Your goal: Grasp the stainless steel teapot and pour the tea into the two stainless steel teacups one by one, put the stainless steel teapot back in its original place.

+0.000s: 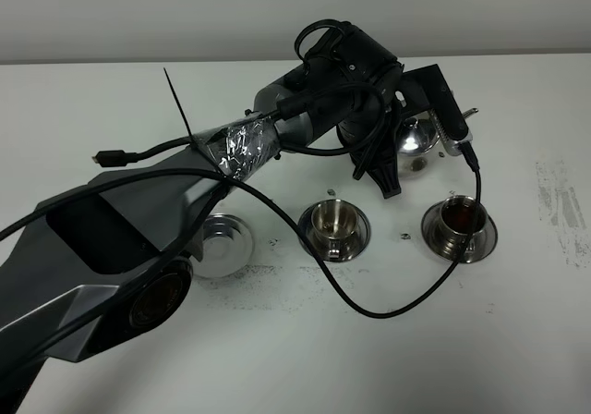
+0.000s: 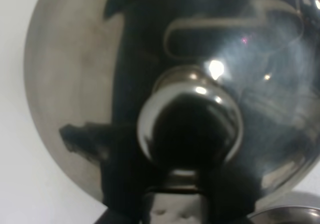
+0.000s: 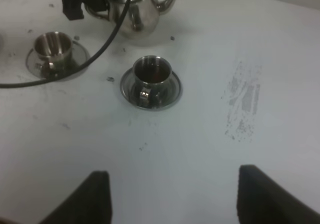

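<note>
Hold the left gripper (image 1: 379,172) pinched shut on the loop handle of the shiny steel teapot with domed knobbed lid (image 1: 416,137), upright just beyond both cups. Skip the small steel teacup on the right (image 1: 459,218), already dark with tea; bring the spout over the empty-looking middle steel teacup (image 1: 334,218) and tilt slowly, clear of the loose black cable (image 1: 388,312). Leave the right gripper (image 3: 170,199) half open, empty.

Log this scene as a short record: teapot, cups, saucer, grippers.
stainless steel teapot: upright, beyond the cups, off its saucer
left gripper: shut on the stainless steel teapot
right gripper: open, empty
filled teacup: dark tea inside, on saucer
other teacup: no tea visible, on saucer
empty saucer: left of both cups, partly hidden by left arm
</note>
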### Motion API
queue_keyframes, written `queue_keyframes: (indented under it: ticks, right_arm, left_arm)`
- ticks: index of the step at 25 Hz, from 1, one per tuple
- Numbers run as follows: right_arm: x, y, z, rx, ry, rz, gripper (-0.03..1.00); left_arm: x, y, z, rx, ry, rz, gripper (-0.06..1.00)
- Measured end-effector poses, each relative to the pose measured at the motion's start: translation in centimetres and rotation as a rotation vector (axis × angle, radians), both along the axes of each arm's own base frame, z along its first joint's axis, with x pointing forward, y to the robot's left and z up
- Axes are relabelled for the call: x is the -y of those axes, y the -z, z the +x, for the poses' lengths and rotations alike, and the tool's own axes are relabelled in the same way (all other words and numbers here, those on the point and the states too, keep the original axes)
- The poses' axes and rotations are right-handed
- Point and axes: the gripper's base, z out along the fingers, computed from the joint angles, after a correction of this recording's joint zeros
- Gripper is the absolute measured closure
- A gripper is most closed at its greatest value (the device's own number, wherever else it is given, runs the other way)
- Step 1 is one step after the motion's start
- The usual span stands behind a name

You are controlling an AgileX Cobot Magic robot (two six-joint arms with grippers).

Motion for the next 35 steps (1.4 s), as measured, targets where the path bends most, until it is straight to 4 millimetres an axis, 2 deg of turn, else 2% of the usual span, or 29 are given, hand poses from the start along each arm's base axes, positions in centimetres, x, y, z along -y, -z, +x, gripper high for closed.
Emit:
queue_keyframes:
  ticks: [11,22,25,28,31,35]
  right_arm:
    - [0.0,0.0,0.0,0.000,0.000,0.000,0.45]
    - [0.0,0.0,0.0,0.000,0.000,0.000,0.45]
    - [0.0,0.0,0.0,0.000,0.000,0.000,0.45]
    - [0.0,0.0,0.0,0.000,0.000,0.000,0.45]
    - [0.0,0.0,0.0,0.000,0.000,0.000,0.45]
    - [0.0,0.0,0.0,0.000,0.000,0.000,0.45]
  left_arm:
    - [0.0,1.4,0.1,-0.018,-0.004,0.016,0.77]
    - [0.0,1.5,0.1,-0.019,-0.018,0.015,0.77]
    - [-0.2,0.2,0.3,0.018,-0.018,0.020,0.77]
    - [-0.6,-2.3,0.3,0.056,-0.024,-0.005,0.77]
    - [-1.1,-5.6,0.1,0.101,-0.034,-0.049,0.77]
    - [-1.9,-7.9,0.0,0.119,-0.066,-0.072,0.77]
